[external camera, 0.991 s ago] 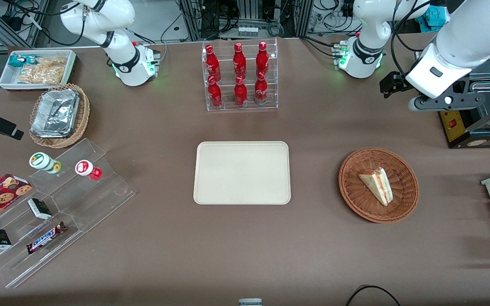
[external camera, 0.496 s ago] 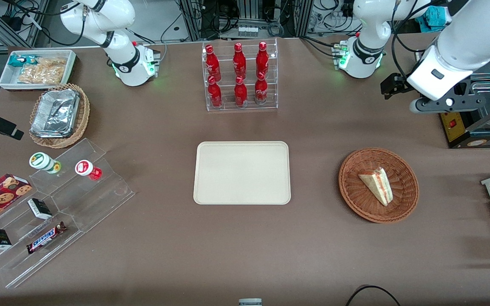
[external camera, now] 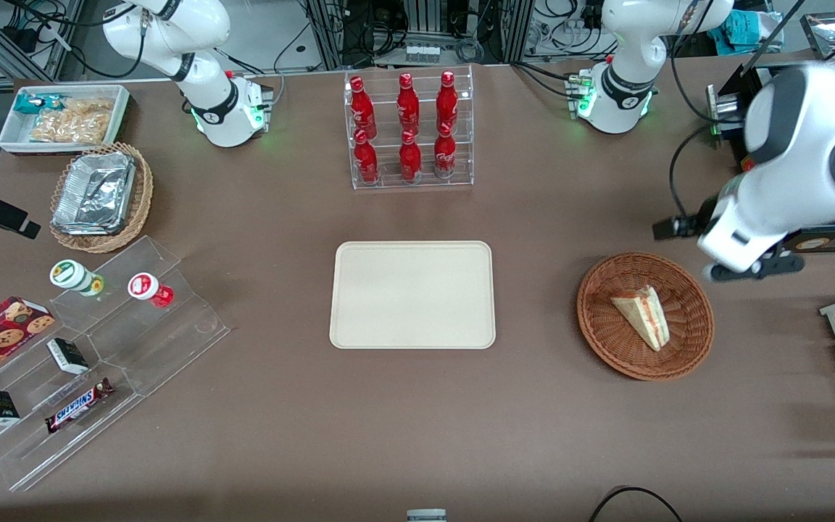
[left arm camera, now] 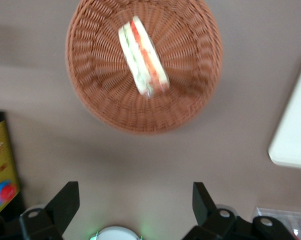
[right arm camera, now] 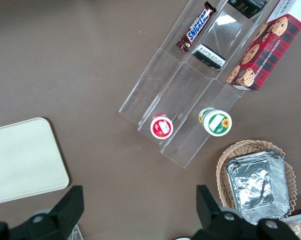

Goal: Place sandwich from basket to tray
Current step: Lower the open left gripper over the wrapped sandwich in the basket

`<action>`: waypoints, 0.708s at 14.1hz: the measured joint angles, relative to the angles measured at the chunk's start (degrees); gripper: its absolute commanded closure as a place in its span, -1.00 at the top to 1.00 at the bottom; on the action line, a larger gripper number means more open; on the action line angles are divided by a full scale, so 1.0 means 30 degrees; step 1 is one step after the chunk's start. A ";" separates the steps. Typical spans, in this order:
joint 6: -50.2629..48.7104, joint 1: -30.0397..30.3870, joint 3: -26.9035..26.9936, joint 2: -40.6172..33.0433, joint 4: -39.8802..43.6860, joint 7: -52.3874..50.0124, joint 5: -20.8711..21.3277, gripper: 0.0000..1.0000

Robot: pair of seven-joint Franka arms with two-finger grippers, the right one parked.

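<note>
The triangular white-bread sandwich [external camera: 641, 316] with red and green filling lies in the round reddish-brown wicker basket [external camera: 689, 341], well apart from the flat cream rectangular plastic tray [external camera: 412, 294]. The left arm's black two-finger gripper [left arm camera: 135, 202] hangs above bare table just beside the basket, its fingers [left arm camera: 64, 204] spread wide and holding nothing

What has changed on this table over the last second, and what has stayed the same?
The left arm has swung nearer to the front camera, bringing its pincer from farther up the table toward the basket. The pincer is open, holds nothing and is not yet over the basket's middle. The sandwich lies in the basket as before, and the tray is bare and unmoved.
</note>
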 measured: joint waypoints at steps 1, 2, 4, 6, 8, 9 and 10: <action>0.1817 0.0007 0.0215 0.0352 -0.1288 -0.0796 -0.0001 1.00; 0.3245 0.0017 0.0410 0.0667 -0.2294 -0.1756 -0.0001 1.00; 0.4660 0.0044 0.0598 0.1201 -0.3308 -0.3293 -0.0009 1.00; 0.5620 0.0042 0.0610 0.1729 -0.3582 -0.4903 -0.0015 1.00; 0.7346 0.0041 0.0610 0.2334 -0.3977 -0.6284 -0.0015 1.00; 0.8218 0.0040 0.0610 0.2655 -0.4225 -0.6608 -0.0015 1.00; 0.8876 0.0040 0.0610 0.2956 -0.4403 -0.6787 -0.0021 1.00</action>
